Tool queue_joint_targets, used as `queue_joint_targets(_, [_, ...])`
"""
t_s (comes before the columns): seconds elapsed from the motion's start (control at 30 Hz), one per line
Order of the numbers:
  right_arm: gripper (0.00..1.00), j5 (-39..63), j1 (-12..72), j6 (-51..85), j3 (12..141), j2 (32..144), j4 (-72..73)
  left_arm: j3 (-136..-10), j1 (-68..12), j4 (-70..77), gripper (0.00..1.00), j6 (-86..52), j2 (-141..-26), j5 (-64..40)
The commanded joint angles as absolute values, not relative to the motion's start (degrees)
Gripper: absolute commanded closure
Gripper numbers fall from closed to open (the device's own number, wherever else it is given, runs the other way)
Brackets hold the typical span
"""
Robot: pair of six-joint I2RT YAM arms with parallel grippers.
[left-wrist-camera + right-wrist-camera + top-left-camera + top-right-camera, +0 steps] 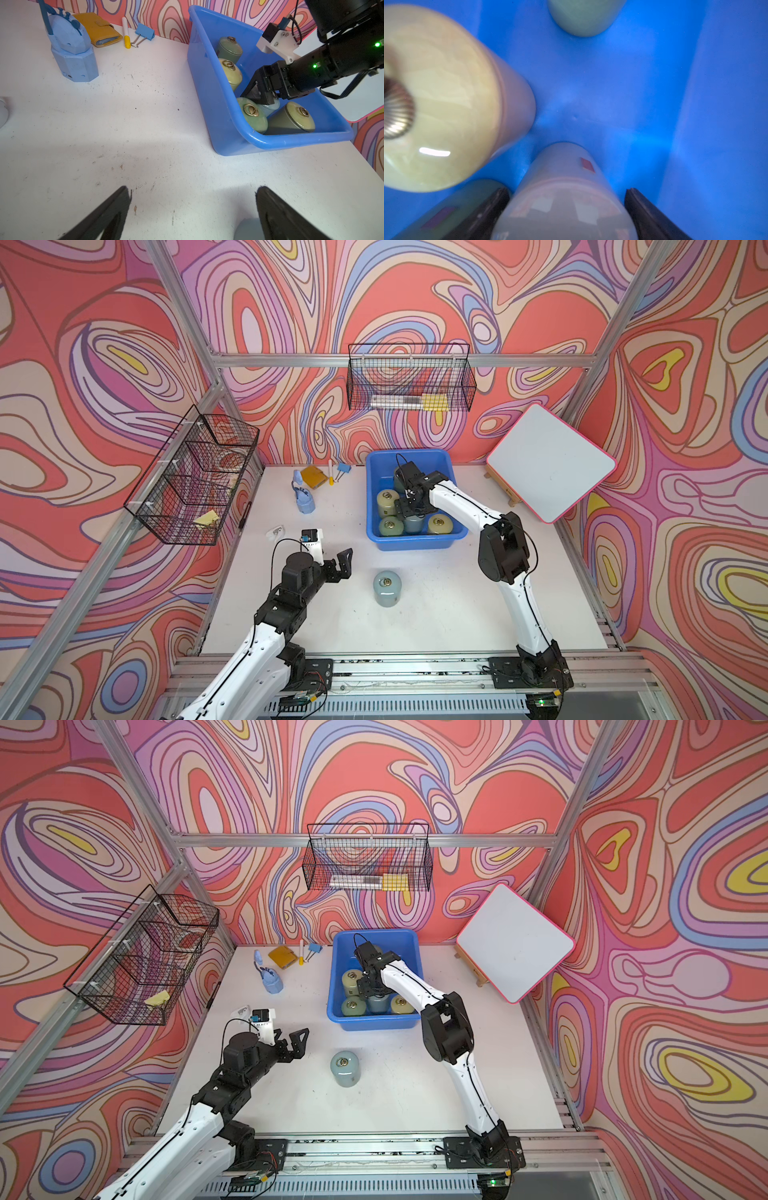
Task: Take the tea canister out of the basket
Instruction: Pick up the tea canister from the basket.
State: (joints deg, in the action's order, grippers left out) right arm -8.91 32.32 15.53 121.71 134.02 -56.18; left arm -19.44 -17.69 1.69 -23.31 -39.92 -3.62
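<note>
Bracketing the pale tea canister (564, 207) inside the basket (411, 540), the right gripper (566, 190) sets 2 jaws beside its body (firm contact cannot be confirmed). Verify squeeze, then lift vertically, clearing neighbouring canisters (446, 93). The left gripper (193, 188) hangs spread, empty.

Right wrist view: pale grey-blue ceramic tea canister (564, 207) runs off the frame, lid knob unseen. The right claw (568, 191) has black fingers (648, 212) either side of it; contact unreadable. Yellow-green glazed canister (442, 99) beside it is blurred and cropped.

Both top views: black right gripper covers most of the flanked canister.

Left wrist view: grey-blue standing canister (247, 228) on the white counter (145, 124) is only a cropped sliver, partly behind a left claw (192, 188) finger.

Black wire-mesh side basket (195, 481): contents too small to name.
</note>
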Motion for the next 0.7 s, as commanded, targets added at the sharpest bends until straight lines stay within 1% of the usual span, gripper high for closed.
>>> queue_joint_targets(0.0, [0.19, -8.70, 32.17, 15.29, 122.08, 135.57, -56.98, -20.64, -17.79, 1.53, 0.01, -22.22, -40.08, -3.07])
queue_joint_targets(0.1, [0.28, -8.56, 32.20, 15.39, 121.99, 134.87, -56.88, -20.60, -17.78, 1.63, 0.01, -22.23, -40.25, -3.01])
queue_joint_targets(0.23, [0.33, -9.48, 32.17, 15.56, 122.15, 133.40, -57.15, -20.60, -17.77, 1.71, 0.01, -22.17, -40.34, -3.12])
queue_joint_targets(0.67, [0.36, -11.56, 32.17, 15.42, 127.79, 129.39, -61.28, -20.59, -17.77, 1.49, 0.01, -22.17, -40.00, -2.90])
